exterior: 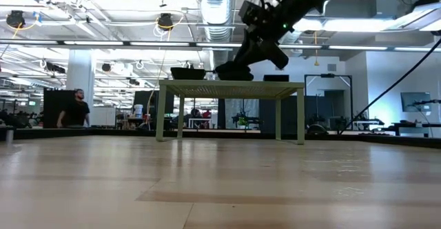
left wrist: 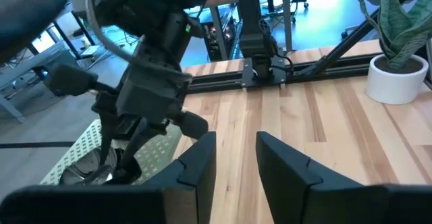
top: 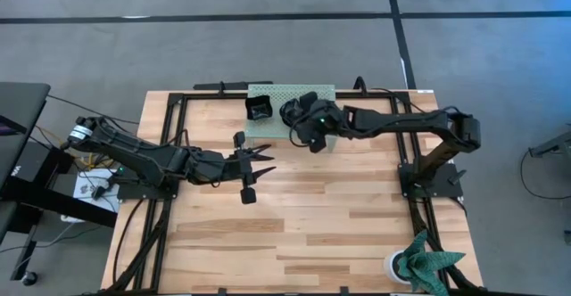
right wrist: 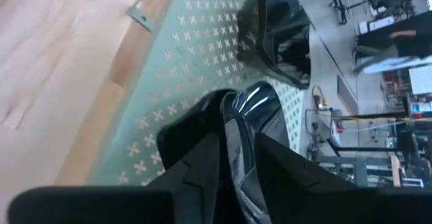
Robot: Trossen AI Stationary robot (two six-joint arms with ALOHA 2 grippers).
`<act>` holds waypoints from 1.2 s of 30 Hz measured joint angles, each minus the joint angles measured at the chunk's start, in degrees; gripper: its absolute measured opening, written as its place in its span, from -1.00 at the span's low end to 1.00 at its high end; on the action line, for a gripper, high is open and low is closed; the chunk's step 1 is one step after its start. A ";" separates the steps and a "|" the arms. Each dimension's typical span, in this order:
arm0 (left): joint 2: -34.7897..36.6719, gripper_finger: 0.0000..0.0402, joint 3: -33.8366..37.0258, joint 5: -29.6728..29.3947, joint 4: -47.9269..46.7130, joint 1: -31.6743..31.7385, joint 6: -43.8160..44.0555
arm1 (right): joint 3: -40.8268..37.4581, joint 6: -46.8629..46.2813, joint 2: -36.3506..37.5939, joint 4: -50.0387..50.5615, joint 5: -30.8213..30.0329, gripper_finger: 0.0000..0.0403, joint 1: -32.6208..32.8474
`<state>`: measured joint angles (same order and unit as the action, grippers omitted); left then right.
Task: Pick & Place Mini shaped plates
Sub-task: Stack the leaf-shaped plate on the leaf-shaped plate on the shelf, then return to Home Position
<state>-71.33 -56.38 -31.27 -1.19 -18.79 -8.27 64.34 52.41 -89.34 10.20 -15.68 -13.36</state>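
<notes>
Black and shiny, a small plate (right wrist: 251, 126) is sitting right between the two fingers of your right gripper (right wrist: 237, 158), on top of the pale green rack (top: 268, 125). Those fingers are letting the plate go; they are standing a little apart with the plate filling the gap. The plate is lying straight ahead of this gripper, edge in line with the fingers. Another black plate (top: 259, 109) is resting just beside it on the rack. Your right arm is much nearer to both plates. Your left gripper (top: 260, 160) is waiting over the bare wooden table (top: 321, 234), fingers apart and holding nothing. Beyond the table, a big bright workshop is showing, with a person (exterior: 73, 110) standing far off.
</notes>
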 joint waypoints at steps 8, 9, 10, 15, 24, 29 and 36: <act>0.00 -0.47 0.02 0.00 0.00 0.01 0.14 | 0.02 0.69 0.59 0.98 -3.24 -0.54 1.98; 0.00 -0.47 0.02 0.00 0.00 0.00 0.26 | 0.02 1.09 0.59 1.49 -4.36 -0.54 2.22; 0.00 -0.47 0.02 0.00 0.00 0.00 0.49 | 0.02 1.38 0.59 1.66 -5.32 -0.54 2.50; -0.02 -0.47 0.02 0.00 -0.02 0.00 1.31 | 0.02 1.58 0.59 0.73 -5.04 -0.54 3.72; -0.04 -0.47 0.02 0.00 -0.02 0.00 1.31 | 0.02 1.64 0.59 0.46 -3.89 -0.54 7.16; -0.04 -0.47 0.02 0.00 -0.02 0.00 1.31 | 0.02 1.47 0.48 -0.10 -3.84 -0.54 6.79; 0.10 -0.47 0.02 0.00 -0.04 -0.13 2.58 | 0.02 -1.76 1.65 0.25 -6.75 -0.54 8.47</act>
<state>-71.23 -56.36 -31.27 -1.23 -18.91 -5.69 64.36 50.65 -87.69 10.46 -22.43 -4.88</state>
